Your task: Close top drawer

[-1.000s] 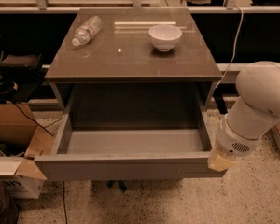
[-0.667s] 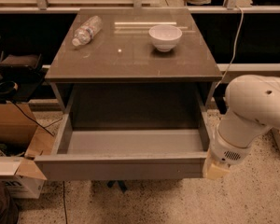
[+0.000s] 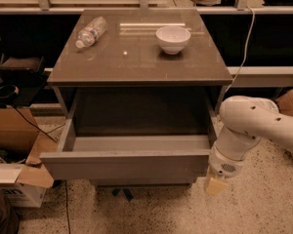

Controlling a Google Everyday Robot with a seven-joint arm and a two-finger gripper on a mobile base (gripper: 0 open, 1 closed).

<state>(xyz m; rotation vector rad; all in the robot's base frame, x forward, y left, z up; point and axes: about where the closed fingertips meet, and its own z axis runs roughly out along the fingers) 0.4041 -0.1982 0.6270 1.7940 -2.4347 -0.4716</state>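
The top drawer is a wide grey drawer with a plain flat front. It stands pulled far out from the cabinet, and its pale grey floor shows empty. My white arm comes in from the right. My gripper is at the drawer front's lower right corner, just to the right of the panel and low near the floor. Only a pale fingertip shows below the wrist.
The cabinet top holds a lying plastic bottle at the back left and a white bowl at the back right. Cardboard boxes and cables lie on the floor to the left. Another box is at the right.
My arm has shifted left and down, and the gripper has dropped lower beside the drawer front's right corner. The drawer seems less far out than before.
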